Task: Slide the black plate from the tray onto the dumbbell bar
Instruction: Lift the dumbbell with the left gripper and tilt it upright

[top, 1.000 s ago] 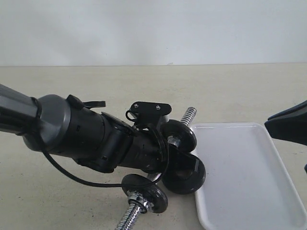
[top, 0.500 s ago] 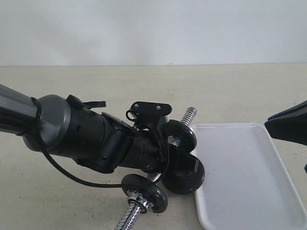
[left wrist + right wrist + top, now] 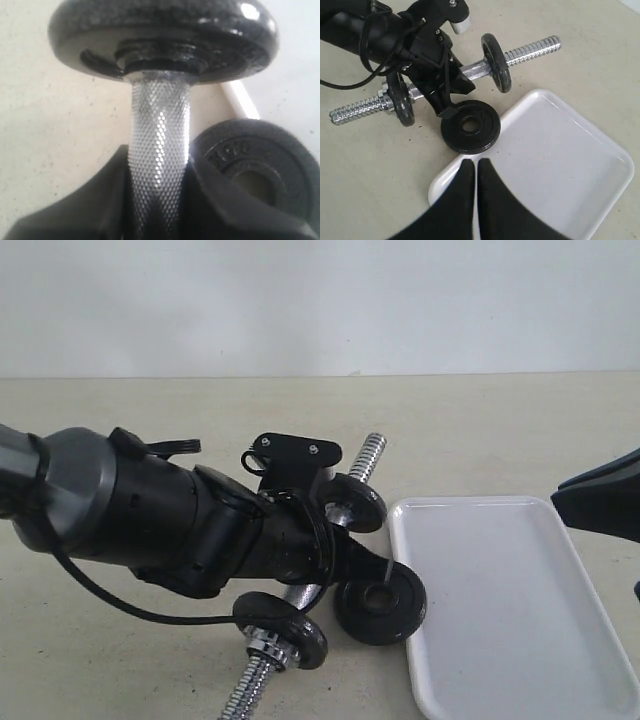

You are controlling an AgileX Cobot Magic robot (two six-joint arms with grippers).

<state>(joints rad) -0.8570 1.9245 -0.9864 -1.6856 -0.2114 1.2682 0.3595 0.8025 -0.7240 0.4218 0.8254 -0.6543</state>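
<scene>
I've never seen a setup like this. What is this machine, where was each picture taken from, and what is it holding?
It is a robot with two arms, each ending in jaws. One picture comes from a camera off the arms; the others from cameras on each wrist. The left arm has its jaws closed on a chrome dumbbell bar carrying small black discs. The right arm hangs over a white tray, jaws shut and empty. A loose black plate lies at the tray's side, overlapping its rim, on a beige table.
</scene>
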